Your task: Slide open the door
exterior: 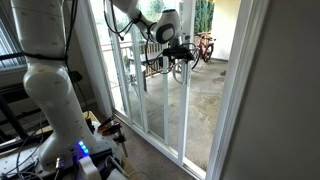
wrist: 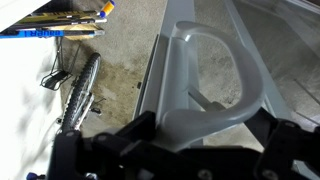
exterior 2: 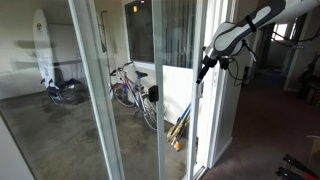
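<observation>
The door [exterior 2: 199, 120] is a tall glass panel in a white frame, seen in both exterior views [exterior: 166, 100]. Its grey D-shaped handle [wrist: 246, 76] fills the wrist view, fixed to the frame's upright. My gripper [wrist: 205, 126] is at the handle, with one black finger on each side of the loop's lower end, open around it. In both exterior views the arm reaches out to the door upright at about chest height, with the gripper [exterior: 178, 48] [exterior 2: 205, 66] on it.
Beyond the glass is a concrete patio with bicycles [exterior: 203, 47] [exterior 2: 130, 90], a surfboard [exterior 2: 42, 45] and long tools leaning by the wall [exterior 2: 180, 126]. A second white-framed glass panel [exterior 2: 100, 90] stands beside the door. The robot's base [exterior: 60, 110] stands indoors close to the door.
</observation>
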Controlling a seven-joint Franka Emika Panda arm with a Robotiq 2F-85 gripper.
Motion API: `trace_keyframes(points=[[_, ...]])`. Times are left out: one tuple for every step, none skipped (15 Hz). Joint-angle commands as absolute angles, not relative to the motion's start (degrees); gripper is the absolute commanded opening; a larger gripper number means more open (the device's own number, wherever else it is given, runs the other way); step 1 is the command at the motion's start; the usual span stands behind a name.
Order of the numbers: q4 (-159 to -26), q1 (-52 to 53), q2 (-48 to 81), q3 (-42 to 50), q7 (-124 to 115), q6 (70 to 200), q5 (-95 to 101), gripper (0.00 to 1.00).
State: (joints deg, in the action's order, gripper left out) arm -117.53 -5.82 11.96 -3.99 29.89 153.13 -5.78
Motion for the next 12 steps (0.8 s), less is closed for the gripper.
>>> trace_keyframes(points=[[-113.9,-1.5,15.4,-6.1,26.8,152.4,-1.5,1.0],[-114.0,-1.6,15.3,-6.5,26.9,152.1,-1.4,1.0],[-114.0,-1.6,15.2,-6.6,26.8,151.8,-1.1,1.0],[-114.2,-1.7,15.1,-6.8,27.3,151.4,-0.9,1.0],[-114.3,-1.7,15.1,-6.8,27.3,151.3,-0.6,1.0],[-114.6,-1.7,14.9,-6.8,27.6,151.4,-0.5,1.0],[-114.7,-1.6,14.8,-6.8,27.5,151.4,-0.3,1.0],[-115.0,-1.7,14.7,-7.0,27.7,152.1,-0.6,1.0],[-115.2,-1.7,14.6,-7.0,27.8,152.3,-0.8,1.0],[-115.5,-1.6,14.5,-7.1,27.9,153.1,-0.9,1.0],[-115.6,-1.6,14.5,-7.1,28.0,153.3,-0.9,1.0],[-115.6,-1.6,14.6,-7.3,28.1,153.3,-1.3,1.0]])
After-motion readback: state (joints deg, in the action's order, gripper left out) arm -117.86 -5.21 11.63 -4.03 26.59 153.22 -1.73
